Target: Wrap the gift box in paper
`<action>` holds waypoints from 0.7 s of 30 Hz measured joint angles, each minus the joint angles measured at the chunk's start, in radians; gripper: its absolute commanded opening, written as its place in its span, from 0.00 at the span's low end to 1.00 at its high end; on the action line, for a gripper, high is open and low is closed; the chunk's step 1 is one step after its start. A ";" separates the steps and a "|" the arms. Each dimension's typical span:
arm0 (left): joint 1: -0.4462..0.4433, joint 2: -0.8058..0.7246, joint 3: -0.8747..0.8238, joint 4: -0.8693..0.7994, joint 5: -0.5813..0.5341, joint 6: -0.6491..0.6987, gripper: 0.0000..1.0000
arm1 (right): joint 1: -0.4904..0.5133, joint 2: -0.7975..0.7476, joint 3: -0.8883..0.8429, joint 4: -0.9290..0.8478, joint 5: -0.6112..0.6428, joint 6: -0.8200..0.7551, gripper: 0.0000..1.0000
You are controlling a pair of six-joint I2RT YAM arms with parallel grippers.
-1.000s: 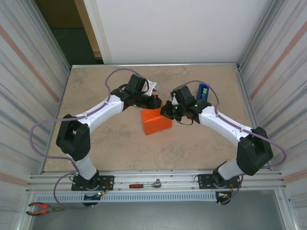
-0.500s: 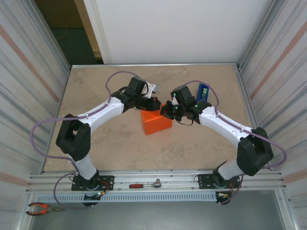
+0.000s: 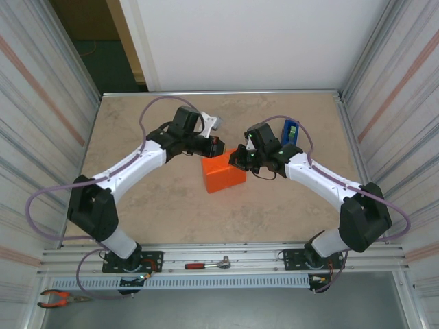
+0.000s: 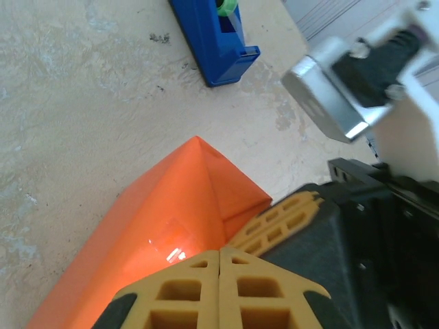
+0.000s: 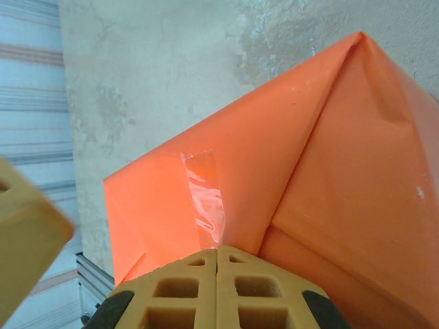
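Pressed together: left jaws, right jaws, at paper (image 3: pixel 223 177) top. Blue tape dispenser (image 3: pixel 290 130) beyond, toward far-right corner. Right wrist: clear tape strip (image 5: pixel 206 199) on paper.

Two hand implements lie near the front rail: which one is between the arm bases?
The red-handled ratchet, on the rail between the left base and right base. The orange-handled pliers lie lower, at the front left corner, outside the left base.

One orange paper parcel (image 3: pixel 223 175), one blue tape dispenser (image 3: pixel 289 131), one red-handled ratchet (image 3: pixel 208 264), one pair of pliers (image 3: pixel 58 297); two hands: left hand (image 3: pixel 217 147), right hand (image 3: pixel 239 158).
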 measured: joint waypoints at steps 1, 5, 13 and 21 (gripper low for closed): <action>0.000 -0.011 -0.008 -0.001 0.000 0.006 0.00 | 0.000 0.000 0.000 0.001 0.000 0.000 0.00; 0.000 -0.018 -0.045 -0.007 0.008 0.020 0.00 | 0.000 0.000 0.000 0.002 0.000 0.000 0.00; -0.023 -0.018 -0.079 -0.022 0.013 0.040 0.00 | 0.000 0.000 0.000 0.002 0.000 0.000 0.00; -0.036 -0.018 -0.118 -0.024 0.014 0.052 0.00 | 0.000 0.000 0.000 0.002 0.000 0.000 0.00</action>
